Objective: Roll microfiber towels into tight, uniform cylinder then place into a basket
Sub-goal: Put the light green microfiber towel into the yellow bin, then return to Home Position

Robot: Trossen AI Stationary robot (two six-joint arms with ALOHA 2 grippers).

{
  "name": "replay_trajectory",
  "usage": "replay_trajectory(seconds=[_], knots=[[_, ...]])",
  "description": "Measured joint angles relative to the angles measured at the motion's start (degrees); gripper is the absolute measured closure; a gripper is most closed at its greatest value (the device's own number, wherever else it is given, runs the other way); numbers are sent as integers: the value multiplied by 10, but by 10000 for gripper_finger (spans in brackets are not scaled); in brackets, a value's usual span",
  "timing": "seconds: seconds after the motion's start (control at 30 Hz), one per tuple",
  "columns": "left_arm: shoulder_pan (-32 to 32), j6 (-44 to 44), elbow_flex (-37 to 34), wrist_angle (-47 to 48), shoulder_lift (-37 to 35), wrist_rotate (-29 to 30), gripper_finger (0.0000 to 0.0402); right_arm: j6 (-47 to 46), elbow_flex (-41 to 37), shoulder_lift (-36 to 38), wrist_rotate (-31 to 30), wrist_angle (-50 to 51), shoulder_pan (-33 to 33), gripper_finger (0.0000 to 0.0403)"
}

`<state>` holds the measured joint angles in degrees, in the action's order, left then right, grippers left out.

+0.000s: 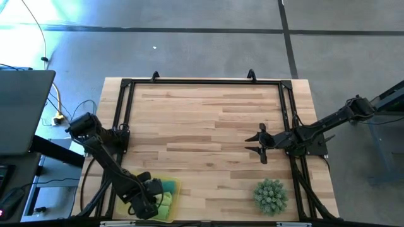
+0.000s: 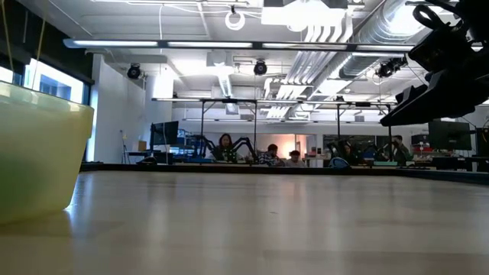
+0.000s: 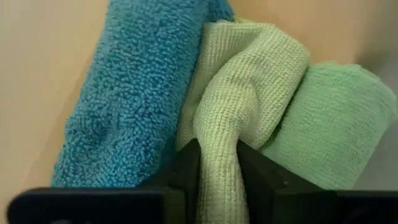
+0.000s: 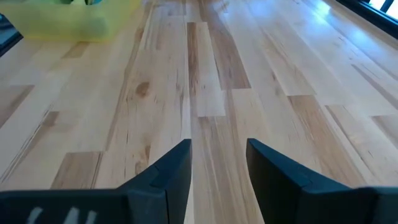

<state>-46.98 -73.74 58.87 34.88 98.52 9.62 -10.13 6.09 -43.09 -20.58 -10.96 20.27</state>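
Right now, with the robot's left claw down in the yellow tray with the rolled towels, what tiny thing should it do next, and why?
Probably open the left gripper wider and lift straight up. Its fingers pinch a fold of the pale green rolled microfiber towel, which already lies beside the blue rolled towel inside the translucent yellow basket. Lifting while pinching would likely drag the roll loose. The right gripper waits open over the bare table.

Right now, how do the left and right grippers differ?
The left gripper is down in the yellow basket with a fold of light green towel between its fingers; the right gripper is open and empty. The left sits at the table's near left corner beside a blue towel roll; the right hovers over bare wood. Both are dark two-finger grippers.
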Motion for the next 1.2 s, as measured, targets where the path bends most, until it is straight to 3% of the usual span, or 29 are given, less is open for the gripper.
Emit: replay_trajectory(seconds=[0.37, 0.57, 0.87, 1.0, 1.07, 1.2], knots=[[29, 41, 3, 1, 0, -118, 225, 1, 0, 0, 0, 0, 0, 258], [53, 107, 40, 46, 0, -185, 214, 1, 0, 0, 0, 0, 0, 258], [81, 187, 134, 211, 0, -185, 213, 1, 0, 0, 0, 0, 0, 258], [104, 243, 170, 239, 0, -159, 213, 1, 0, 0, 0, 0, 0, 258], [117, 283, 181, 241, -1, -117, 213, 1, 0, 0, 0, 0, 0, 258], [131, 392, 187, 240, -4, 49, 213, 1, 0, 0, 0, 0, 0, 258]])
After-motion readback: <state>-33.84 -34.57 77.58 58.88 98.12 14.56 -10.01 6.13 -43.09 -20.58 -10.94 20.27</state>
